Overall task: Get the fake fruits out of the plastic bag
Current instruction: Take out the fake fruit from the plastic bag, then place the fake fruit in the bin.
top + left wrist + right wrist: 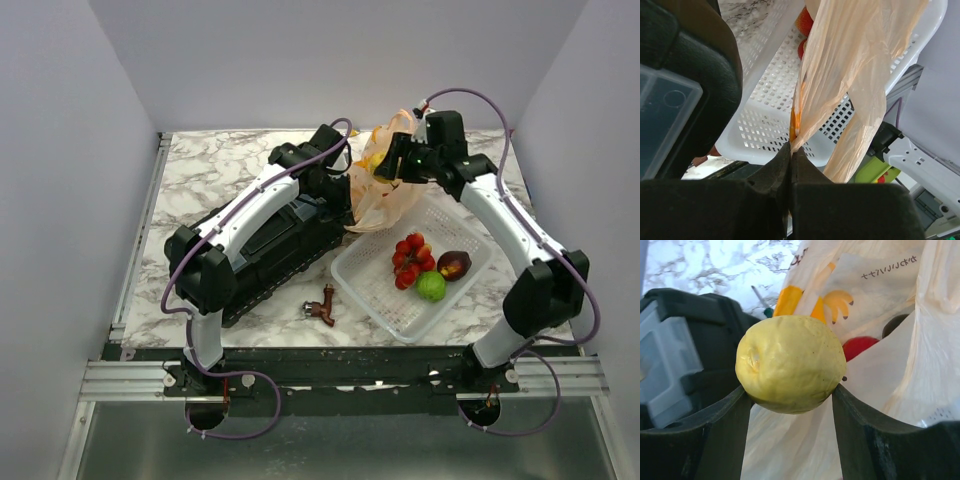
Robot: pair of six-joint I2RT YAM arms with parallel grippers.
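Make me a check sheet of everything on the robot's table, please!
Surface: marble-pattern table.
Job's things: bag at the basket's far corner; lemon outside the bag; red fruit showing through the bag; berries and lime in the basket.
Clutter: black toolbox; small brown object; maroon fruit in the basket.
Pincers: left pincer shut on the bag; right pincer shut on the lemon.
Cables: purple cables, one per side.
Surroundings: plain white walls; metal rail at the near edge.
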